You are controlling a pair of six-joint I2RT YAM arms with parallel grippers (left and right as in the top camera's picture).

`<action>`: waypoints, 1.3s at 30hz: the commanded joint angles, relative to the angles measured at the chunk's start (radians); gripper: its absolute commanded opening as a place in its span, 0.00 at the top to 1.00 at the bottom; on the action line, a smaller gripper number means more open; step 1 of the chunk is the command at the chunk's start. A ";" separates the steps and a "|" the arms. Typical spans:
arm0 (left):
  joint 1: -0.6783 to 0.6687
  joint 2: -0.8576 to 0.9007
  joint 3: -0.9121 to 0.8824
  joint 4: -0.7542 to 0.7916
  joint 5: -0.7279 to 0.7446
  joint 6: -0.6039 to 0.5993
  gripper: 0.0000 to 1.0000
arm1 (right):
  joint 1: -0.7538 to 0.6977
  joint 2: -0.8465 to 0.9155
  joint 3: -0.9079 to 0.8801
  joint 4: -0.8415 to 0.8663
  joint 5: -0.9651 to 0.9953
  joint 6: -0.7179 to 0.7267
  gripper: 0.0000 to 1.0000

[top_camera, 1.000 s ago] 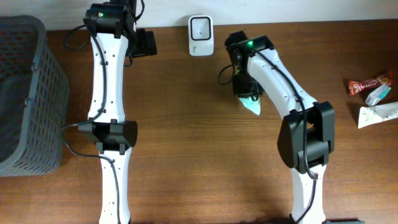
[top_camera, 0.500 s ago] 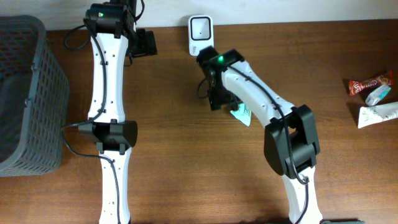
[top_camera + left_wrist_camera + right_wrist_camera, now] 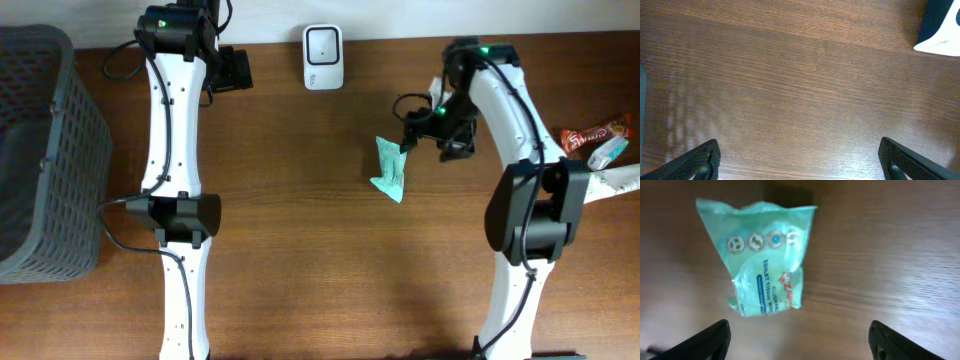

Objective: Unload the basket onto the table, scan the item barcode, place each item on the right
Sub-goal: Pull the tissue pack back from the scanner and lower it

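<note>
A pale green tissue packet (image 3: 390, 168) lies flat and free on the brown table, in front of the white barcode scanner (image 3: 323, 57) that stands at the back edge. My right gripper (image 3: 412, 130) hovers just right of the packet, open. In the right wrist view the packet (image 3: 765, 265) lies printed side up ahead of the gripper (image 3: 800, 341), with nothing between the spread fingers. My left gripper (image 3: 240, 70) is open at the back, left of the scanner. Its wrist view shows bare wood between its fingers (image 3: 700, 160) and a corner of the scanner (image 3: 940, 27).
A grey mesh basket (image 3: 40, 150) stands at the left edge of the table. Several wrapped snack items (image 3: 595, 138) and a white tube (image 3: 612, 183) lie at the far right. Black cables trail near both arms at the back.
My right gripper carried the packet left toward the scanner, then opened and let it go. The packet now lies on the table and the gripper has swung back to the right. The left arm is still.
</note>
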 commanded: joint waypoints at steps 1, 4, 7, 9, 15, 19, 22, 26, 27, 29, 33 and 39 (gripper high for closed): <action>0.006 0.010 0.002 -0.001 0.007 0.009 0.01 | -0.002 0.000 -0.097 0.055 -0.156 -0.073 0.14; 0.006 0.010 0.002 -0.001 0.007 0.009 0.01 | 0.011 0.000 -0.174 0.122 -0.191 -0.073 0.14; 0.006 0.010 0.002 -0.001 0.007 0.009 0.01 | 0.027 0.000 -0.219 0.174 -0.222 -0.073 0.14; 0.006 0.010 0.002 -0.001 0.007 0.009 0.01 | 0.041 0.000 -0.227 0.196 -0.225 -0.073 0.14; 0.006 0.010 0.002 -0.001 0.007 0.008 0.01 | 0.088 0.001 -0.234 0.243 -0.214 -0.072 0.21; 0.006 0.010 0.002 -0.001 0.007 0.008 0.01 | 0.119 0.001 -0.270 0.311 -0.213 -0.058 0.46; 0.006 0.010 0.002 -0.001 0.007 0.009 0.01 | 0.131 0.001 -0.278 0.326 -0.213 -0.058 0.62; 0.006 0.010 0.002 -0.001 0.007 0.009 0.01 | 0.146 0.001 -0.278 0.333 -0.212 -0.053 0.62; 0.006 0.010 0.002 -0.001 0.007 0.009 0.01 | 0.147 0.001 -0.278 0.332 -0.191 -0.018 0.56; 0.006 0.010 0.002 -0.001 0.007 0.009 0.01 | 0.146 0.001 -0.278 0.329 -0.086 0.095 0.57; 0.006 0.010 0.002 -0.001 0.007 0.009 0.01 | 0.148 -0.001 -0.260 0.259 0.041 0.113 0.56; 0.006 0.010 0.002 -0.001 0.007 0.009 0.01 | 0.148 -0.001 -0.149 0.085 0.381 0.172 0.73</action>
